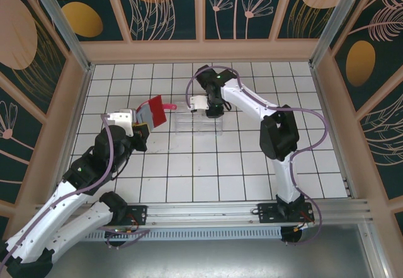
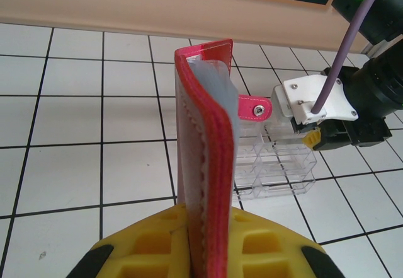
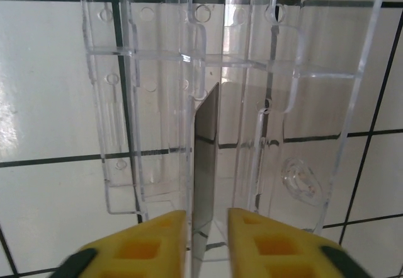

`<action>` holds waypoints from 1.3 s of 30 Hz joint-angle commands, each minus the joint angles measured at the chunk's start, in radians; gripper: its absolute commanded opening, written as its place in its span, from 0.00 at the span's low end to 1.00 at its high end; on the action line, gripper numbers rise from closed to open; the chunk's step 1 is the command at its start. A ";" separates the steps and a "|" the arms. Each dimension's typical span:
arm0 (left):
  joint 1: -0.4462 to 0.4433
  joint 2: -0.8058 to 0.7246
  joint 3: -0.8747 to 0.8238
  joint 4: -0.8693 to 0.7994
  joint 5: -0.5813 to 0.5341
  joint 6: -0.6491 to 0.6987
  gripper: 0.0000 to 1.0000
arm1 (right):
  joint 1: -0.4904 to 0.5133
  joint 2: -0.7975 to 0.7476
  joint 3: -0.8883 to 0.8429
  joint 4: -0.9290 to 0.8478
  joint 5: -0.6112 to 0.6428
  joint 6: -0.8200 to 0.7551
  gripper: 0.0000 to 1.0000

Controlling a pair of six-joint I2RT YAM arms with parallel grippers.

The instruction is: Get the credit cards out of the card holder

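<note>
My left gripper (image 1: pixel 140 128) (image 2: pixel 203 240) is shut on the lower edge of the red card holder (image 1: pixel 155 110) (image 2: pixel 208 133), which it holds upright above the tiles. The holder's greyish inner pocket (image 2: pixel 217 89) faces right and its snap tab (image 2: pixel 255 109) sticks out toward the tray. My right gripper (image 1: pixel 211 110) (image 3: pixel 206 227) points down into the clear plastic tray (image 1: pixel 198 125) (image 3: pixel 157 70). A dark credit card (image 3: pixel 206 158) stands on edge in a tray slot between its fingers. The jaws are parted, with a gap beside the card.
In the left wrist view the clear tray (image 2: pixel 277 171) lies just right of the card holder, and the right arm's wrist (image 2: pixel 315 98) hangs over its far end. Wooden walls (image 1: pixel 201 51) ring the white tiled table (image 1: pixel 252 171).
</note>
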 commanded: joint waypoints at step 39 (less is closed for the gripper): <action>0.007 0.032 -0.069 0.373 0.284 -0.024 0.02 | -0.025 -0.448 -0.157 0.424 -0.044 0.586 0.33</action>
